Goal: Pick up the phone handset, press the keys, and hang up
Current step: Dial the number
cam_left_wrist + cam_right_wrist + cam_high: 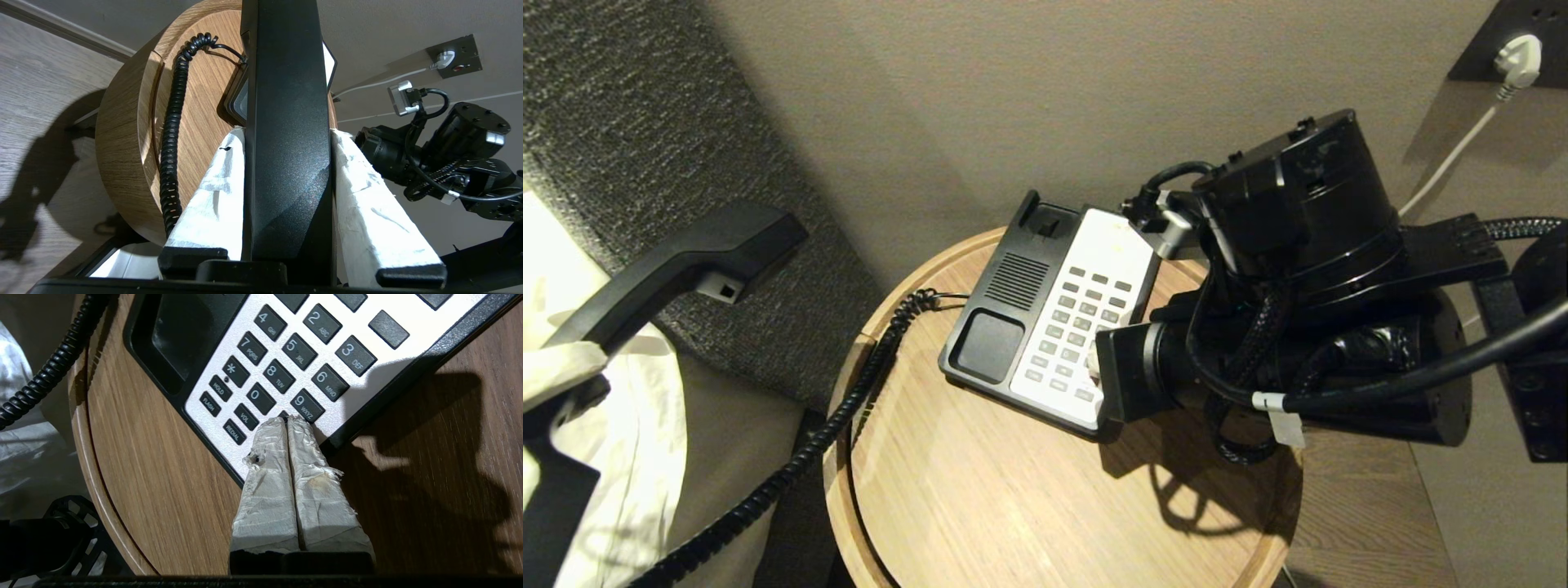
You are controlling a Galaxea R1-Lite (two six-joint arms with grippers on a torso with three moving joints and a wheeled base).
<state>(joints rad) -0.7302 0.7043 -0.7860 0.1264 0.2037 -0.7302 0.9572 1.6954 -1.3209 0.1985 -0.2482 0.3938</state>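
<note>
Fingers (pixel 282 457) of my right gripper (pixel 291 418) pressed together as one tip on the keypad's (pixel 286 355) bottom row; left gripper (pixel 288 134) clamps the phone handset (pixel 678 273) aloft off-table, clearing the keys

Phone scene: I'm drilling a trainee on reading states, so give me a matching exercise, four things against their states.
1. handset
2. coiled cord
3. right end effector
4. white plug

A. in the wall socket
B. shut, tips at the keypad
C. trailing over the table edge
D. held off the base by the left end effector

Pairs: 1-D, 2-C, 3-B, 4-A
</note>
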